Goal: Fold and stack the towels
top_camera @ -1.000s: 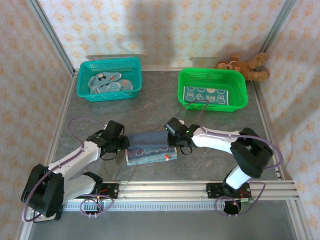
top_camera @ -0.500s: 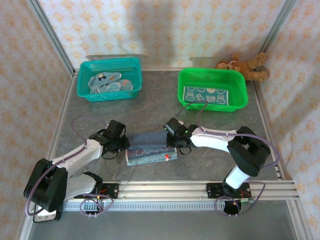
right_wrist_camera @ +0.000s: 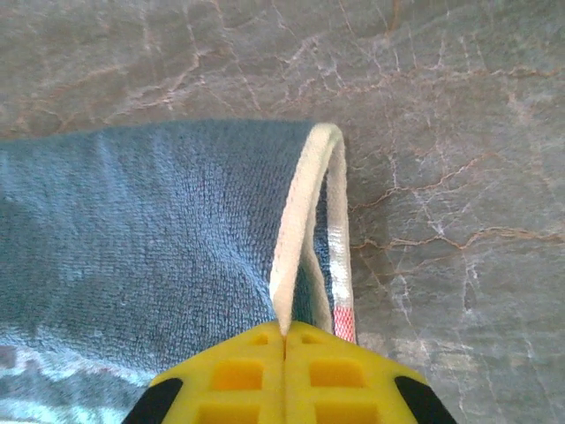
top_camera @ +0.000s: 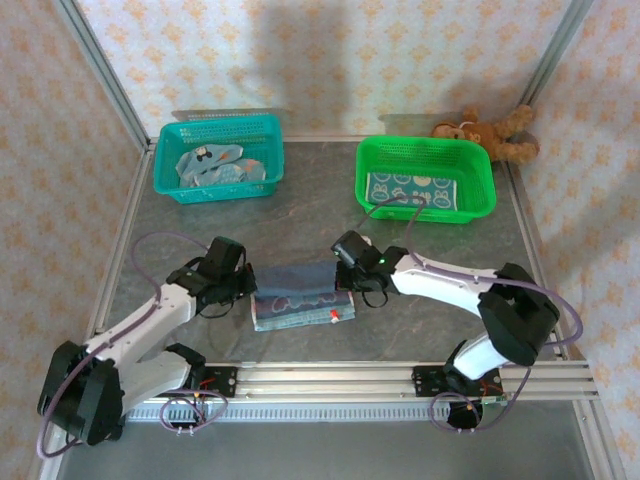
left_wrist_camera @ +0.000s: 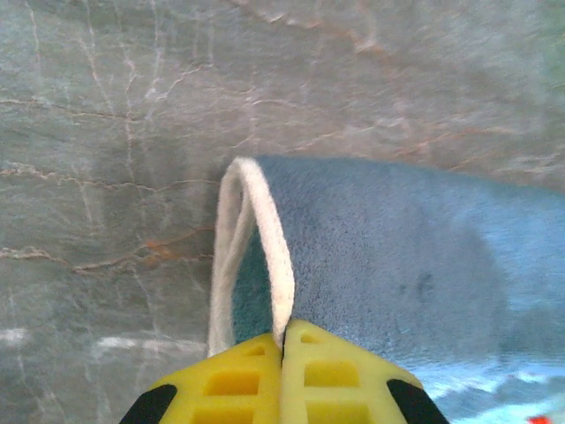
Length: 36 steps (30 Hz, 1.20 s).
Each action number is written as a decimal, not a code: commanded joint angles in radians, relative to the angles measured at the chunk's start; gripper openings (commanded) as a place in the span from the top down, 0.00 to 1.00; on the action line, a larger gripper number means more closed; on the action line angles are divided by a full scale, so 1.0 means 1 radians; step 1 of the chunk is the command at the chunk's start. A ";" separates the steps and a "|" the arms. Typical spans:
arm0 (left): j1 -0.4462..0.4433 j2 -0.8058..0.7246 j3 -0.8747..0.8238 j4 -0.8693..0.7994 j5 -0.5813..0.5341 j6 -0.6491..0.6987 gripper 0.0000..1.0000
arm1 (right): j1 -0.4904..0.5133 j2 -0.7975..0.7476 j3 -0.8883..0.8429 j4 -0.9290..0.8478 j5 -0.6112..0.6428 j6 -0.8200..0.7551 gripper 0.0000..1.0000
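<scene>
Since both of your end effectors are clamped on cloth right now, here's my read. Your left end effector (left_wrist_camera: 282, 340) is pressed together on the white hem at the left end of the blue towel (top_camera: 298, 297). Your right end effector (right_wrist_camera: 284, 340) is pinching the same kind of hem at the towel's right end.

That towel lies on the table (top_camera: 300, 220), nearer the arms than the green basket (top_camera: 484, 175) and a bit to its left. One folded bunny towel (top_camera: 412, 190) sits inside the green basket. The crumpled ones (top_camera: 215, 165) wait in the teal basket (top_camera: 170, 150), well off to the green basket's left.

Handling-wise, I'd guess it's light, floppy terry with no stiffness at all, so it'll sag in the middle once it's lifted. The hemmed ends look like the right place to hold, since the thick edge gives the pads something to bite. Keep both ends level and apart, or the fold probably goes crooked.
</scene>
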 commanded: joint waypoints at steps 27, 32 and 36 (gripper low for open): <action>-0.169 -0.218 -0.124 -0.204 0.021 -0.372 1.00 | -0.005 -0.083 -0.092 -0.083 -0.103 0.033 1.00; -0.170 -0.195 -0.189 -0.153 0.025 -0.372 1.00 | 0.020 -0.006 -0.124 -0.020 -0.122 0.060 1.00; -0.170 -0.170 -0.209 -0.138 0.020 -0.363 0.91 | 0.027 0.016 -0.141 0.002 -0.126 0.071 0.93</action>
